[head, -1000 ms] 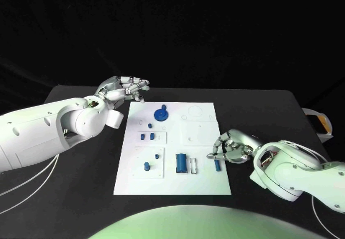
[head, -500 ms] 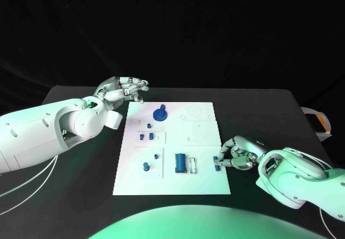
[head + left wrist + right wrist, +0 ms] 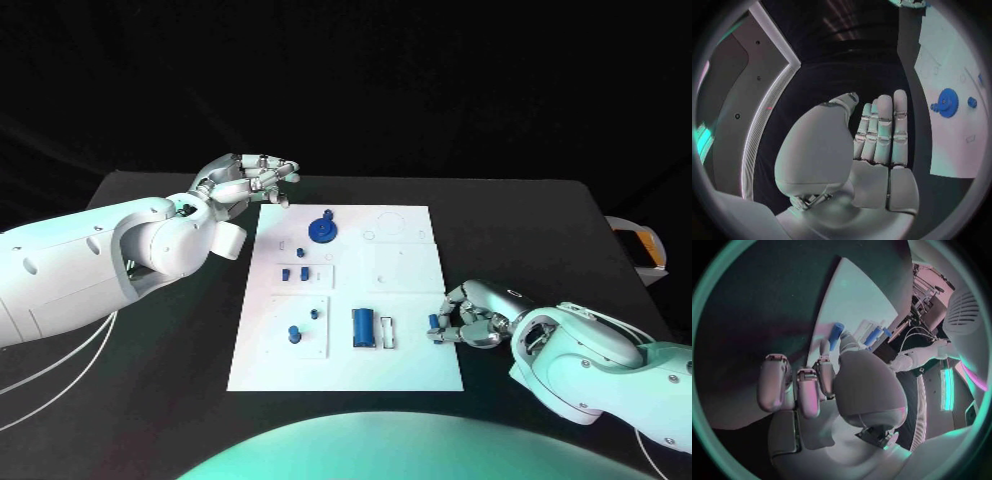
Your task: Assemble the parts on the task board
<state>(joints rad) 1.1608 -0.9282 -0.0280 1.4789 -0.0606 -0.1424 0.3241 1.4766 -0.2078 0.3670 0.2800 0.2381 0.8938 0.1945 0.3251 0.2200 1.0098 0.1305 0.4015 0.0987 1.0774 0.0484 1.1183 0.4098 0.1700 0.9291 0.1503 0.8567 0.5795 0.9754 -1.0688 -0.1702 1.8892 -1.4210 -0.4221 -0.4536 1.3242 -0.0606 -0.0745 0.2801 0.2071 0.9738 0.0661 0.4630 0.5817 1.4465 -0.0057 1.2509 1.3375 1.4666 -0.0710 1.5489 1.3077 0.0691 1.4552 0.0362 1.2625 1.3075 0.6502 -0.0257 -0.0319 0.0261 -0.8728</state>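
The white task board [image 3: 407, 262] lies in the middle of the black table. A blue gear [image 3: 325, 231] sits near its far end, and the left wrist view shows the gear [image 3: 947, 101] too. A blue block [image 3: 364, 327] lies near the front, with small blue pieces [image 3: 296, 335] to its left. At the board's right edge my right hand [image 3: 473, 320] pinches a small blue peg [image 3: 434, 322]. In the right wrist view the peg [image 3: 837, 332] sticks up between the thumb and a finger. My left hand [image 3: 245, 181] hovers past the board's far left corner, fingers straight, palm [image 3: 873, 165] bare.
Two more small blue pieces [image 3: 294, 271] stand in the board's middle left panel. A pale strip [image 3: 387, 331] lies beside the blue block. An orange-and-white object [image 3: 646, 248] sits at the table's right edge. Bare black table [image 3: 548, 230] surrounds the board.
My right hand has moved toward the robot along the board's right edge and brought its thumb and finger to the small blue peg that lay there. The left hand has stayed still.
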